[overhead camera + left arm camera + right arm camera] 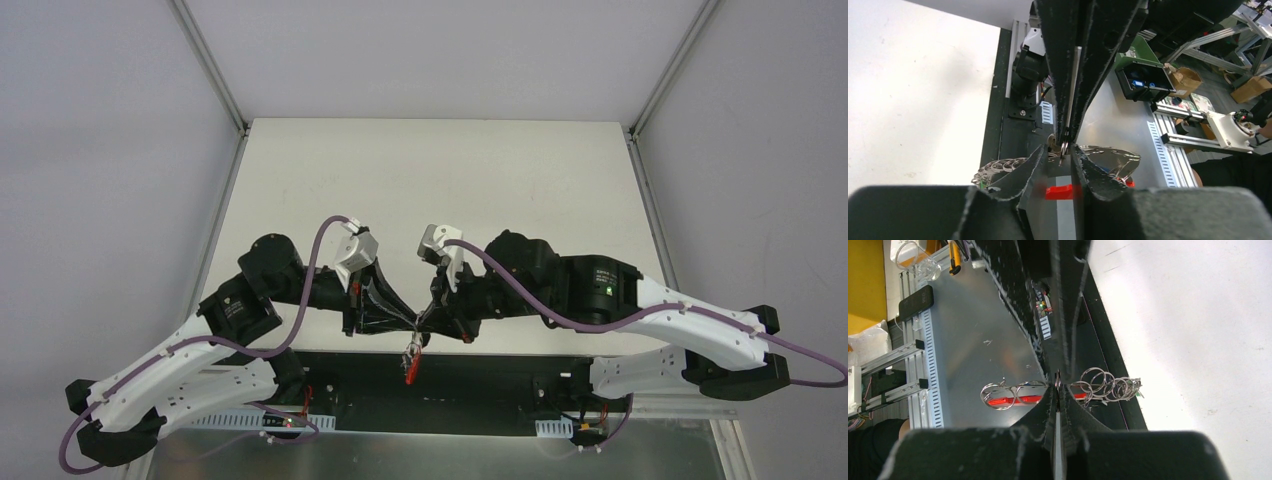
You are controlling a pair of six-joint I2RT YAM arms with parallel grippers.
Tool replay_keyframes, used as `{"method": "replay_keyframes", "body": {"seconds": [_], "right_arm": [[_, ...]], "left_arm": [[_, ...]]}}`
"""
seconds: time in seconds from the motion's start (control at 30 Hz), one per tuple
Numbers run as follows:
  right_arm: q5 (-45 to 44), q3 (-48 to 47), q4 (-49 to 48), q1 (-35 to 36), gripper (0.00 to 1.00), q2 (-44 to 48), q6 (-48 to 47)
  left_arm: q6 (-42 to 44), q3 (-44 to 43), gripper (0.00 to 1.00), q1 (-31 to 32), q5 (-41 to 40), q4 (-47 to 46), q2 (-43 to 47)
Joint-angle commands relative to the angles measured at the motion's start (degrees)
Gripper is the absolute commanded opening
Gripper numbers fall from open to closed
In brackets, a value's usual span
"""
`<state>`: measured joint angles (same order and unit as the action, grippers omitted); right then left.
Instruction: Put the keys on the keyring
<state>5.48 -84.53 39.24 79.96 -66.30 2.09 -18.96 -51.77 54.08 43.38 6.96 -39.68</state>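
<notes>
The right claw (1058,390) is pinched shut on a thin silver loop of the keyring (1004,401), whose red section and bunched rings hang beside its tips. The left claw (1058,156) meets it tip to tip, with its fingers slightly parted, at the near edge of the table (440,180).

The place is a robotics lab rather than a home. A white table (430,170) sits in a plain-walled cell framed by aluminium posts (210,65), with two arms (200,365) bolted along its near edge. Past that edge, the wrist views show slotted aluminium rails (1168,137), a bare metal sheet (978,315), a green equipment case (1140,55) and cardboard boxes (1188,80) (one standing open).
</notes>
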Motion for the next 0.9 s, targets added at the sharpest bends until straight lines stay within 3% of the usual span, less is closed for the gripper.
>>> {"method": "replay_keyframes", "body": {"seconds": [0.0, 0.13, 0.17, 0.23, 0.63, 0.73, 0.8, 0.87], "right_arm": [[0.8, -2.5, -4.6, -0.2, 0.0, 1.8, -0.1], [1.0, -2.6, -4.7, -0.2, 0.0, 1.8, 0.0], [1.0, -2.7, -4.8, -0.2, 0.0, 1.8, 0.0], [1.1, -2.7, -4.9, -0.3, 0.0, 1.7, 0.1], [1.4, -1.2, -5.5, -0.2, 0.0, 1.8, 0.3], [1.5, 1.5, -7.8, -0.2, 0.09, 4.1, -0.3], [1.2, 3.2, -9.8, -0.2, 0.23, 5.6, -0.9], [1.1, 5.7, -11.6, -0.2, 0.31, 7.2, -1.7]], "left_arm": [[-0.2, -1.5, 0.25, 0.6, 2.4, 0.7, -0.5], [0.2, -2.1, 0.24, 0.6, 2.7, 1.5, -0.7], [0.3, -2.2, 0.2, 0.6, 2.7, 1.7, -0.6], [0.6, -2.4, 0.0, 0.6, 2.8, 2.0, -0.7], [2.3, -2.8, 0.0, 0.6, -0.5, -1.2, 0.9], [1.6, -2.0, 0.0, 0.6, -0.6, -4.8, 1.8], [1.1, -1.3, 0.0, 0.6, -0.8, -7.4, 2.6], [0.6, -0.2, 0.0, 0.6, -1.2, -10.0, 3.3]]}}
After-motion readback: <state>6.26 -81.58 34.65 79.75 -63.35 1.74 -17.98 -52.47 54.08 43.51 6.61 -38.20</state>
